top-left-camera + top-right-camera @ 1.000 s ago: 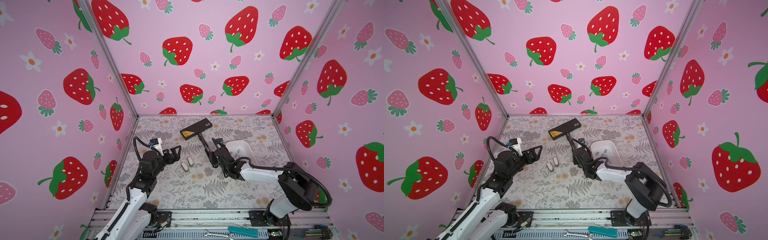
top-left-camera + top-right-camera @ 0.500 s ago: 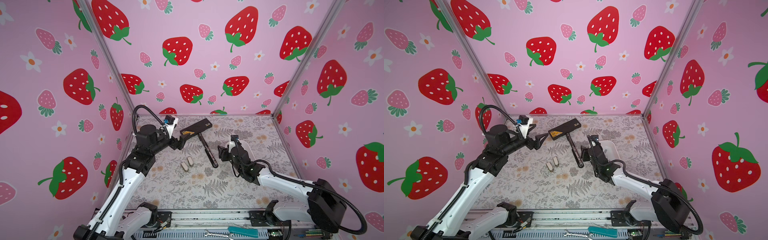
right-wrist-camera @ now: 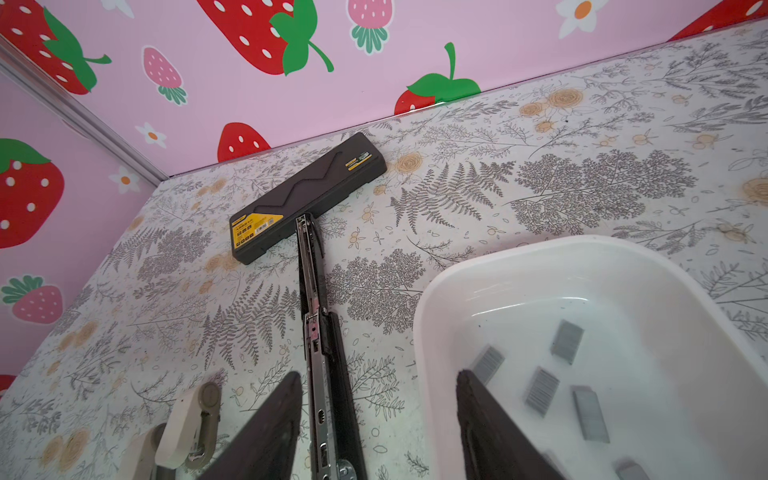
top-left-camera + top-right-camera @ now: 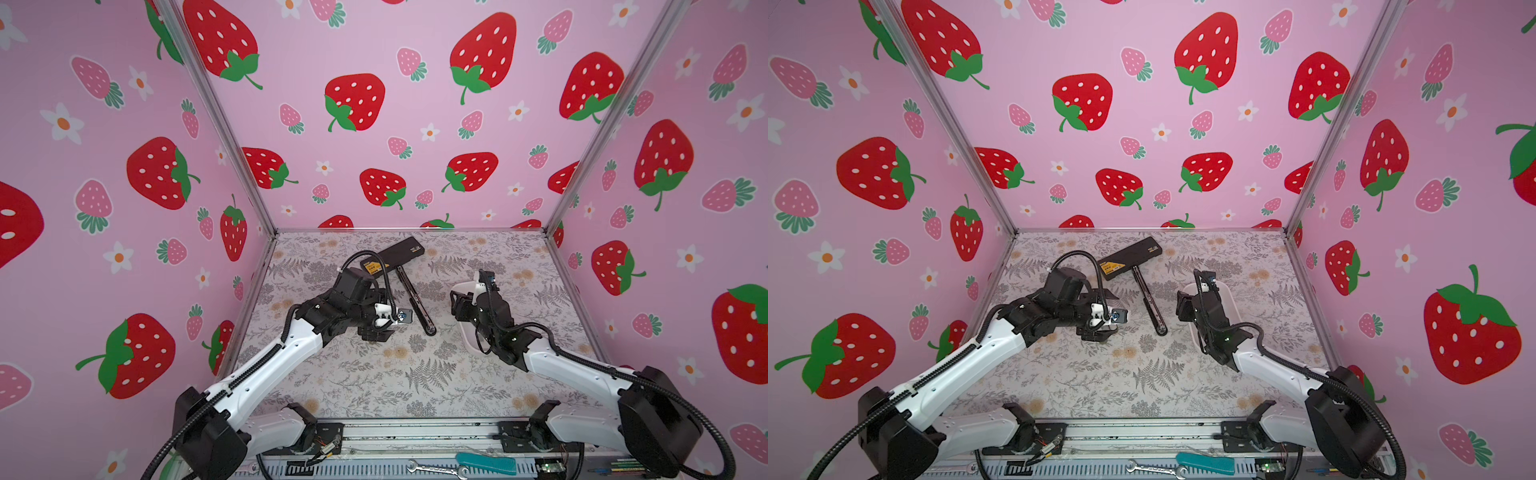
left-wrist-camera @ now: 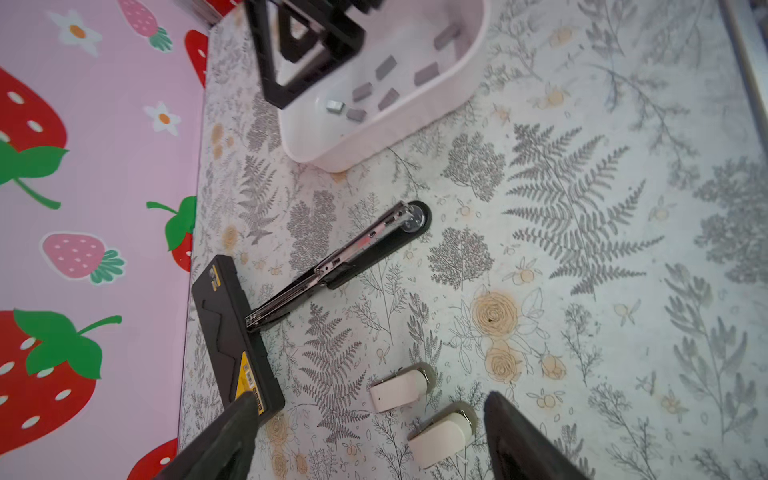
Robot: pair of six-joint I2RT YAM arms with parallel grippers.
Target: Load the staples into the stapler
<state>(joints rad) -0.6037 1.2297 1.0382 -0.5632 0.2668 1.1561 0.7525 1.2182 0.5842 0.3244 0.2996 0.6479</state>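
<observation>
— Several staples (image 3: 567, 341), short grey strips, lie loose and flat on the floor of the white tray (image 3: 540, 249). I count about seven in the left wrist view.

— How will they handle?

— Light and stiff, I'd judge, but brittle where the staples are joined. Pinch a strip hard across its middle and it may snap. Flat on smooth plastic, they will likely skid away from a closing jaw. I'd take one by its two long sides with the jaws set narrow, perhaps after nudging it against the tray's side.

— And where do they go?

— Into the stapler (image 3: 309, 195), which lies just beside the tray, opened out. Its black top is flat on the table, and its metal rail (image 3: 311, 316) runs back toward the arms with the channel seemingly facing up.

— The pincers?

— The right gripper (image 3: 378, 374) hangs at the tray's rim with its jaws roughly halfway apart, gripping nothing. One finger is over the tray and the other is by the rail. The left gripper (image 5: 370, 399) is spread wide and empty above two small cream-coloured pieces (image 5: 442, 432). What those are, I can't tell.
</observation>
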